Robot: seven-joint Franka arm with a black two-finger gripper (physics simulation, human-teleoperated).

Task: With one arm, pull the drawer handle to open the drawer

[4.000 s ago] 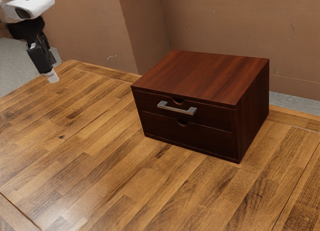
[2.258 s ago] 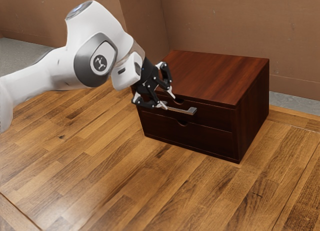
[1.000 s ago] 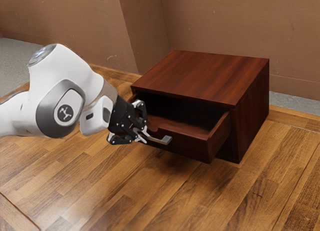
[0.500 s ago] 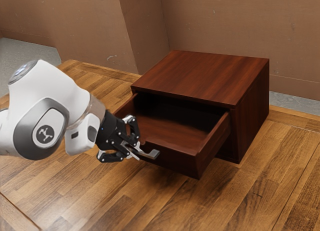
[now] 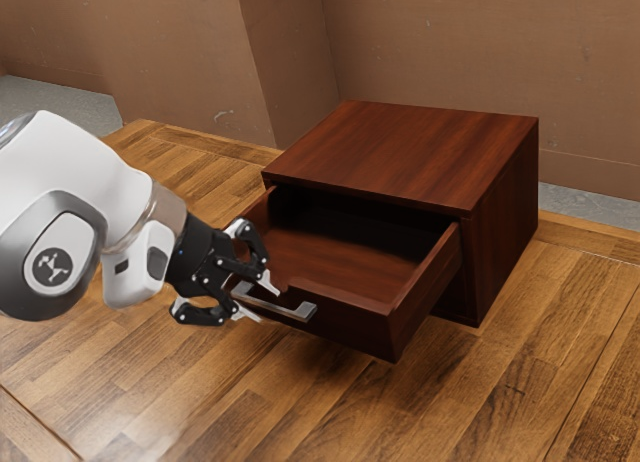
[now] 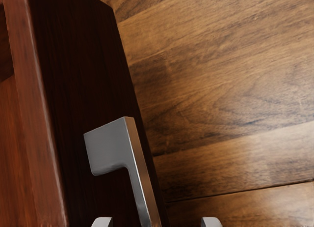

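End effector (image 5: 243, 298): black, two-finger, on a white arm (image 5: 70, 232); jaws open around the near end of the drawer handle, one above the bar and one below.

Counter (image 5: 150, 402): wood-plank top, beneath the end effector and running out on all sides of it.

Cabinet (image 5: 420, 152): dark red-brown wood, standing on the counter beyond the end effector, well apart from it.

Drawer (image 5: 400, 302): upper one, directly ahead of the end effector, its front panel just behind the jaws. It stands drawn well out of the cabinet and nothing shows on its floor.

Handle (image 5: 280, 305): grey metal bar on the drawer front, also seen close under the hand (image 6: 115, 148).

Status: opening is judged essentially done. Remaining at most backing the open jaws away from the handle.
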